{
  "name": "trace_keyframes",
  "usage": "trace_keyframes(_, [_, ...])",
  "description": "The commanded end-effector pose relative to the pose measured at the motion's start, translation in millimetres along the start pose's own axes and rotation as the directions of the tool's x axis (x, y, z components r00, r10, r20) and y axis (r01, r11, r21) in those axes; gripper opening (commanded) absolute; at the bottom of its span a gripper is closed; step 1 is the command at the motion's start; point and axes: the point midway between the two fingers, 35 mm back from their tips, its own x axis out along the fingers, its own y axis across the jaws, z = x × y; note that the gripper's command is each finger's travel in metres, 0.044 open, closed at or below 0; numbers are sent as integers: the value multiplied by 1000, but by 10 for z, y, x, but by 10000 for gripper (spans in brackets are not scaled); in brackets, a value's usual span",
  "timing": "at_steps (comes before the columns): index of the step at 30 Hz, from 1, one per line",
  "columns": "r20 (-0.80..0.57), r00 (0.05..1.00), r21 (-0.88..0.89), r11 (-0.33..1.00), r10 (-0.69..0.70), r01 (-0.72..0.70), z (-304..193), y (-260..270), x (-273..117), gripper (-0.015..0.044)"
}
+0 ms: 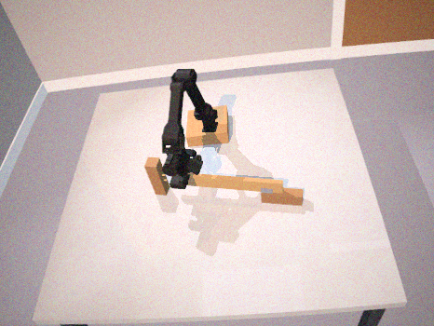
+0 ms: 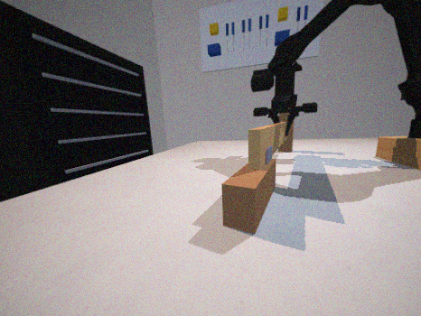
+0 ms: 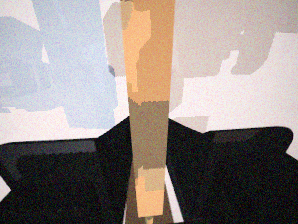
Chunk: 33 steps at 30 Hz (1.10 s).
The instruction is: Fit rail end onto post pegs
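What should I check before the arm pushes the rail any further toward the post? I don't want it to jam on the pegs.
1. Claw shut on the rail: ok, it grips the rail's near end.
2. Far end seated on the footboard block: ok, the exterior view shows it resting there.
3. Near end lifted off the table: ok, the claw holds it raised beside the post.
4. Rail end touching the post: cannot tell, the claw covers the joint in the top view.
5. Pegs lined up with the holes: cannot tell, neither shows in any view.
6. Rail level: cannot tell from these angles.
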Motion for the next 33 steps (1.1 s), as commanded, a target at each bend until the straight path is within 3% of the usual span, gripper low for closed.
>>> trace_keyframes(1, [-1, 1000, -2, 1000, -2, 2, -22, -3, 9, 0])
trace_keyframes(33, [-2, 1000, -2, 1000, -2, 2, -118, -1, 12, 0])
